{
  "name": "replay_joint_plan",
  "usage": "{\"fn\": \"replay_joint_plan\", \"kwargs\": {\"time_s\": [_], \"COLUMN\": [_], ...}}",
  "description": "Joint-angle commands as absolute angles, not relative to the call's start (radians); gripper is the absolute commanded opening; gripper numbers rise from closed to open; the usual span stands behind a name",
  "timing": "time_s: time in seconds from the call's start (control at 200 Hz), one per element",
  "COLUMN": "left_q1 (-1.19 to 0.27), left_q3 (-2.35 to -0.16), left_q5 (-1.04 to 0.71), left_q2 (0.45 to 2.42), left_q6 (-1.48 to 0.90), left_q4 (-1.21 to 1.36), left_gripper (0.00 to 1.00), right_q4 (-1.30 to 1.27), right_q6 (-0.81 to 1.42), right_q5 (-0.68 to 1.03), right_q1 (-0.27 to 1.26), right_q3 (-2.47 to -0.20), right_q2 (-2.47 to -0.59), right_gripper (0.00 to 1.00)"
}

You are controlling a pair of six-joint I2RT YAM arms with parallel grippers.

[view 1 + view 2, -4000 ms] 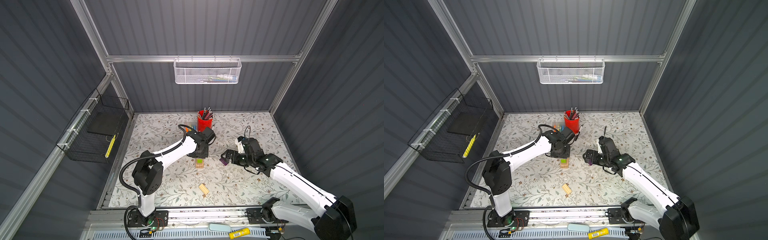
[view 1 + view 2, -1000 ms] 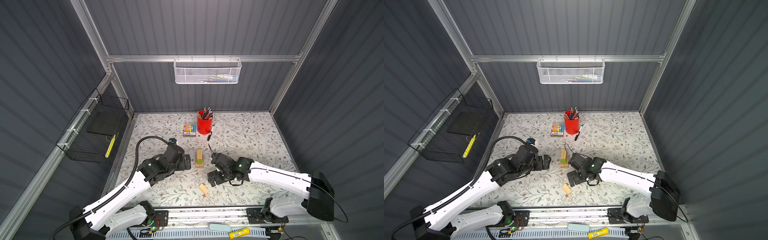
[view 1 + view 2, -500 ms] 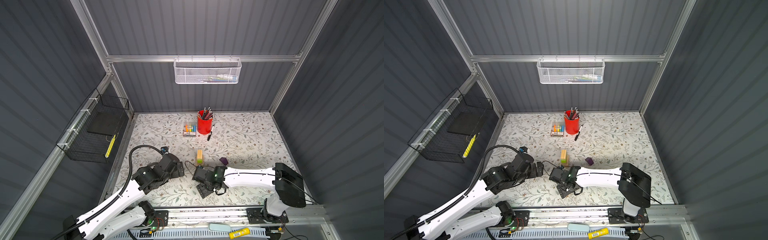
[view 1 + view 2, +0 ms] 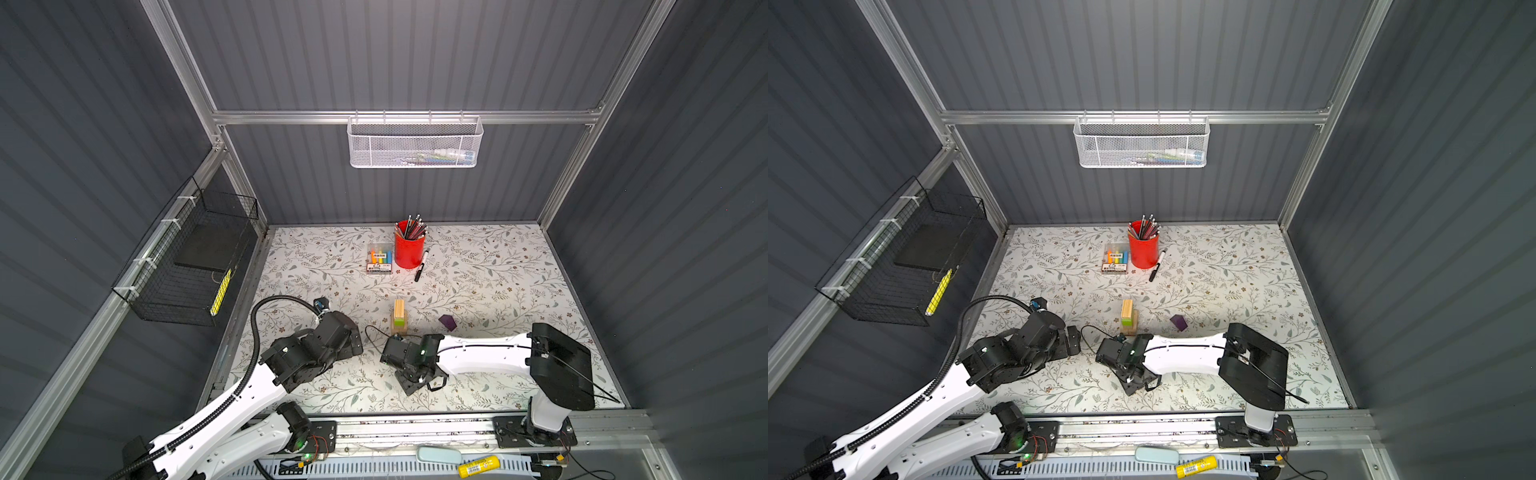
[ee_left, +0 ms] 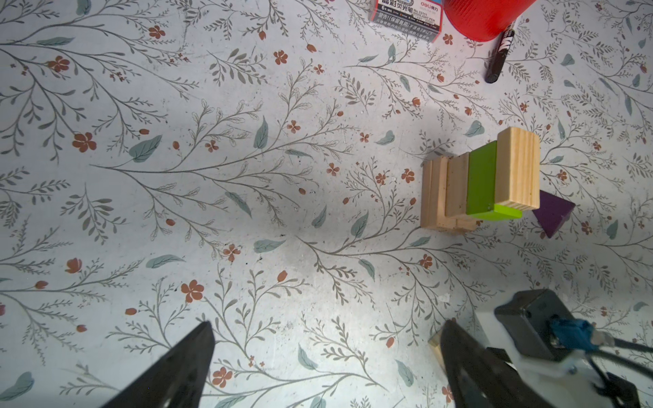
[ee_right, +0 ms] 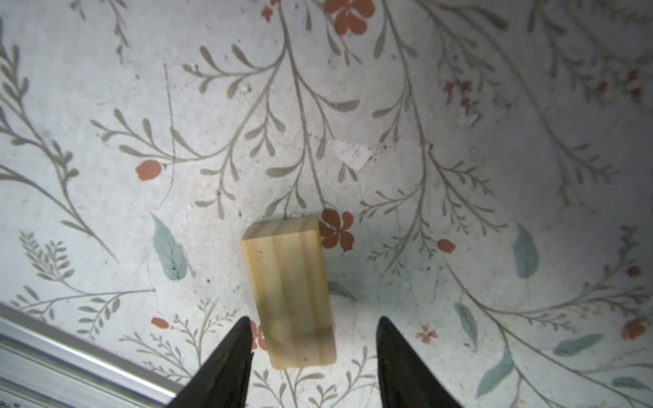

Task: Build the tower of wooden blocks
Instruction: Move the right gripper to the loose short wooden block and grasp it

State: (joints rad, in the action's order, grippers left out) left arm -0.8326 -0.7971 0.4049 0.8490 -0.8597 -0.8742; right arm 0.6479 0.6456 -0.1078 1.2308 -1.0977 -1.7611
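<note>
right wrist view: right gripper (image 6: 312, 325) straddles a loose pale block (image 6: 288, 275) lying flat, jaws narrowed with gaps showing on both sides. no grip yet; probably set across the short width for a clean lift. tower (image 4: 399, 319) stands near, purple block (image 4: 447, 322) beside it, apart. left gripper (image 5: 325, 353) wide, empty, off to the side, likely to spare the stack.

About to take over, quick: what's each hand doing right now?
Left hand: open, empty.
Right hand: open, straddling the loose pale wood block, not gripping it.
</note>
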Motion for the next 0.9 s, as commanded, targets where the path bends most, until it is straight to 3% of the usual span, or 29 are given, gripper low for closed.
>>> {"fn": "replay_joint_plan", "kwargs": {"time_s": [0.0, 0.56, 0.896], "left_q1": [-0.841, -0.84, -0.841], "left_q3": [-0.792, -0.789, -0.8], "left_q5": [0.434, 0.442, 0.432], "left_q2": [0.832, 0.84, 0.841], "left_q6": [-0.882, -0.886, -0.881], "left_q4": [-0.91, -0.909, -0.892], "left_gripper": [1.0, 1.0, 1.0], "right_q4": [0.641, 0.64, 0.629], "right_q6": [0.64, 0.629, 0.7], "right_q5": [-0.109, -0.109, -0.084], "right_q1": [1.227, 1.207, 1.204], "right_q3": [-1.124, -1.13, -1.079], "right_q2": [-1.784, -1.842, -1.736], "right_gripper": [0.51, 0.31, 0.16]}}
